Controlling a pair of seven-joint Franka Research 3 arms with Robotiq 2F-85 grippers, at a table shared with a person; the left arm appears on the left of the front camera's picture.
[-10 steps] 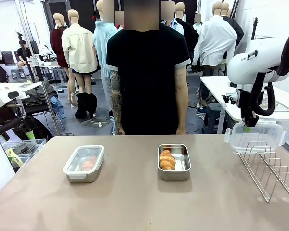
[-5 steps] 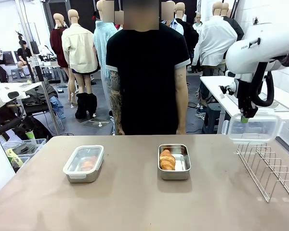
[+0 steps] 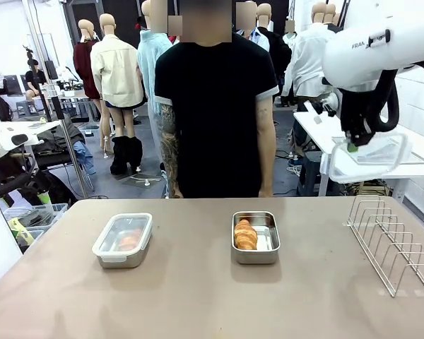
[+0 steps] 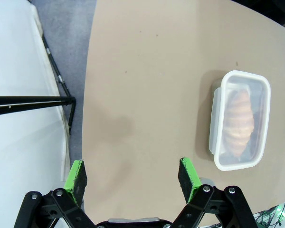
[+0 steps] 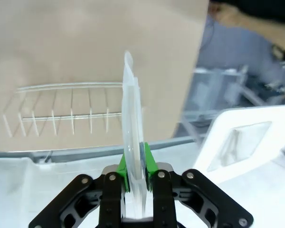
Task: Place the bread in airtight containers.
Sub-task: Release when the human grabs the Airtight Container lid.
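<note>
The big brown table (image 3: 198, 296) has two small pans on it. The right arm is up high, past the table's far right corner. Its gripper (image 3: 352, 146) pinches the edge of a clear lid (image 3: 371, 157) tight. I think the job now is to hand over the lid. Next, the lid must go to the person across the table. A wire rack (image 3: 392, 244) stands by the right edge. The open pan holds one bread roll (image 3: 245, 234). The closed pan (image 3: 123, 239), nearer the left edge, has a roll (image 4: 239, 122) under its lid. The left gripper (image 4: 133, 175) is wide open and holds nothing.
</note>
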